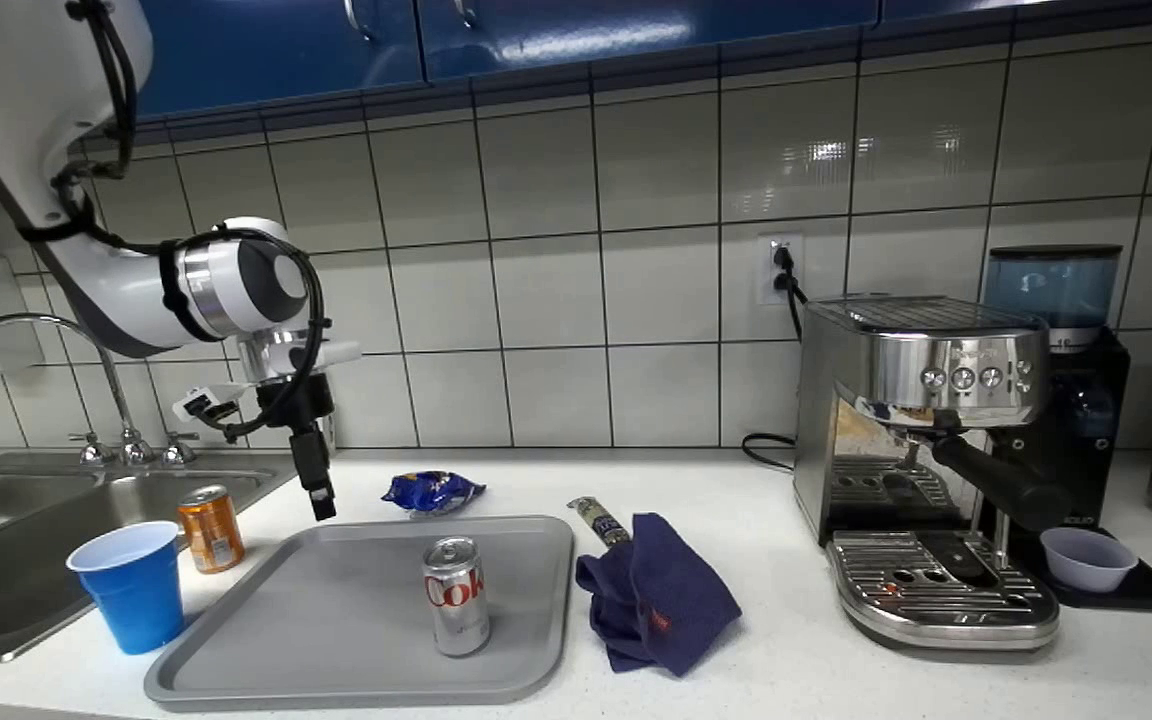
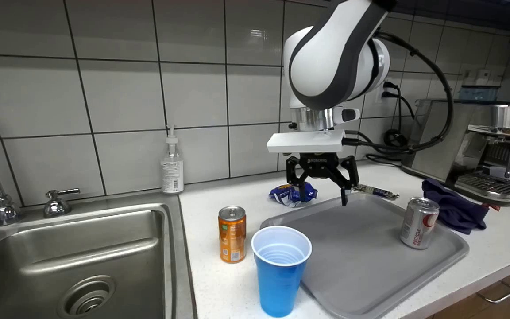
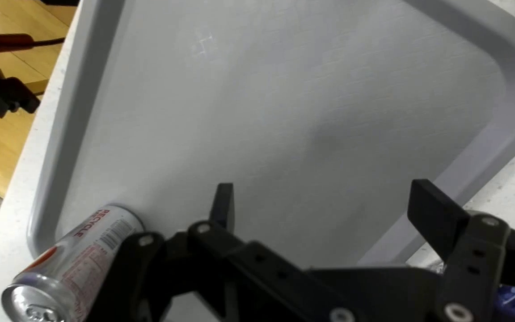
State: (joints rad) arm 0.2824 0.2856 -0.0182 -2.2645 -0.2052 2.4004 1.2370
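1. A silver coffee machine (image 1: 896, 360) stands at the far right of the white counter (image 1: 786, 640).
2. The gray tray (image 1: 336, 600) lies flat, left of the machine.
3. The gripper (image 2: 323, 197) hangs above the tray's far left side, jaws spread wide, nothing between them.
4. A dark blue cloth (image 1: 661, 610) sits crumpled just right of the tray.
5. A blue cup (image 1: 136, 600) stands just left of it.
6. A silver can (image 1: 456, 615) stands on the tray's right part.
7. An orange can (image 2: 232, 235) stands farther back than the cup.
8. A blue packet (image 1: 431, 492) lies beyond the tray's far edge.
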